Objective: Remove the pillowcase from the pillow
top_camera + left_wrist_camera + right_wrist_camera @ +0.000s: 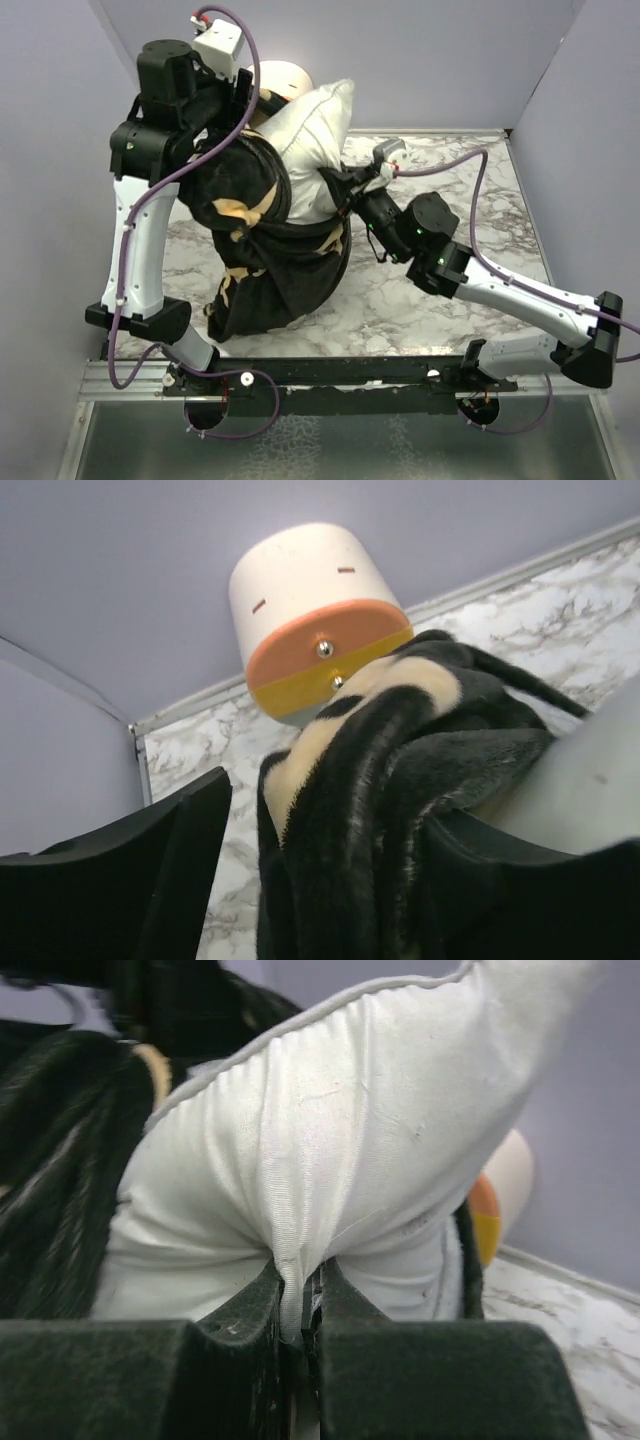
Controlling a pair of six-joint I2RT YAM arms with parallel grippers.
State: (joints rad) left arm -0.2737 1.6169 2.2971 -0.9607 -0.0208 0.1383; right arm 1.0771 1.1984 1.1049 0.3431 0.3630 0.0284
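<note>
Marbled counter (420, 300) below; the right pincer (300, 1310) is clamped tight on a pinch of the soft pillow (340, 1140) rising above it. The left pincer (390, 860) gapes, with the plush pillowcase (400, 780) bunched between its jaws. The cloth is likely limp and slippery, best seized at its gathered edge.

The pillowcase (270, 260) is black with tan patches. The pillow (315, 140) is plain white. The far cylinder (310, 600) is cream, its end half orange, half yellow. The table (440, 320) is white marble veined grey. The walls (420, 60) are pale lilac.
</note>
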